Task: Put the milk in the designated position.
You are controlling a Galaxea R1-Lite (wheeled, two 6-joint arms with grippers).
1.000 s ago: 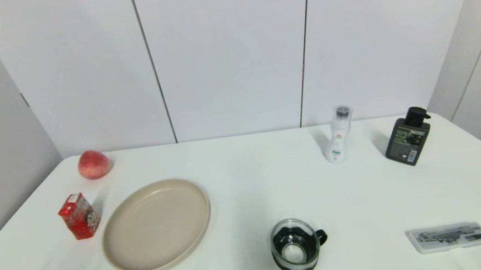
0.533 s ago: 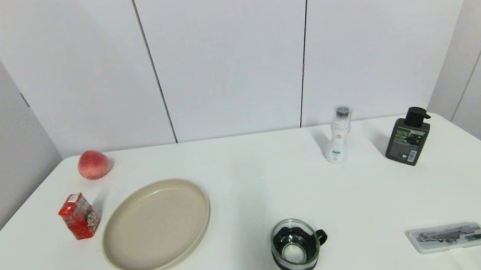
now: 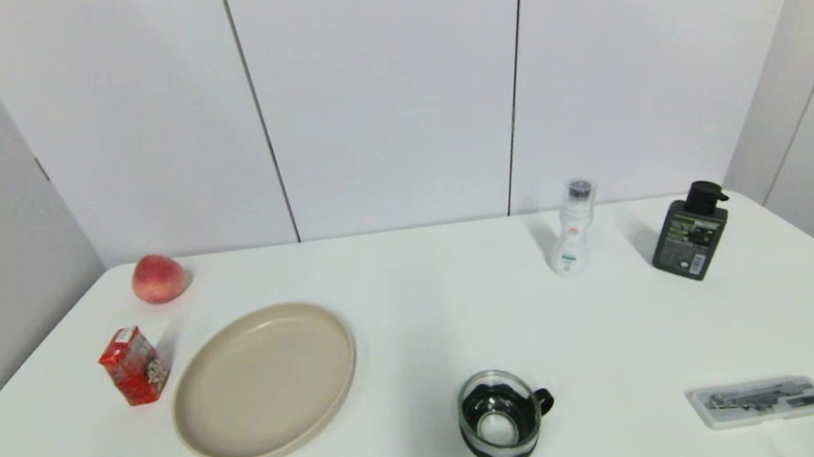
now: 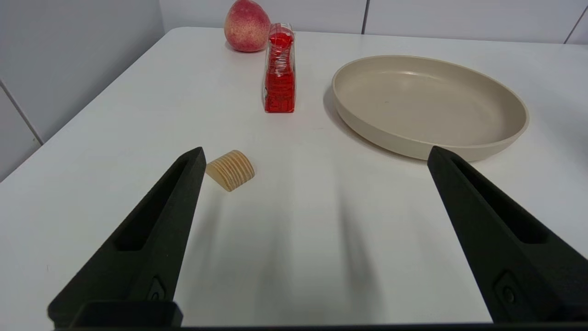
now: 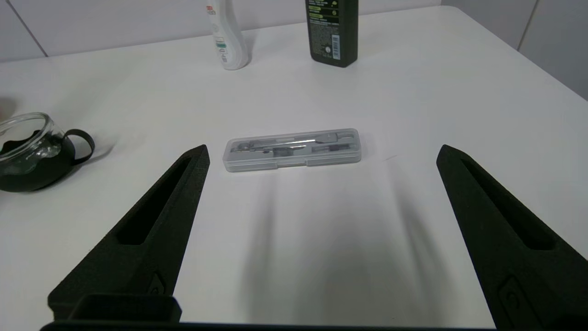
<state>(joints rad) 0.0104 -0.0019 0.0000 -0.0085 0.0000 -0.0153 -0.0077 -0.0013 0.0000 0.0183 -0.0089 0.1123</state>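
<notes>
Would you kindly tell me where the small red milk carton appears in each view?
Head view: red milk carton stands at left, beside the beige round plate.
Left wrist view: carton upright, before the peach.
Right wrist view: not in it.
Shared landmark: the plate.

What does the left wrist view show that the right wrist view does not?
Only the left wrist view: the open left pincer, the milk, the peach, the beige plate and the ribbed wooden piece. Only the right wrist view: the open right pincer, clear case, glass cup, white bottle, dark bottle. Both show the white table.
</notes>
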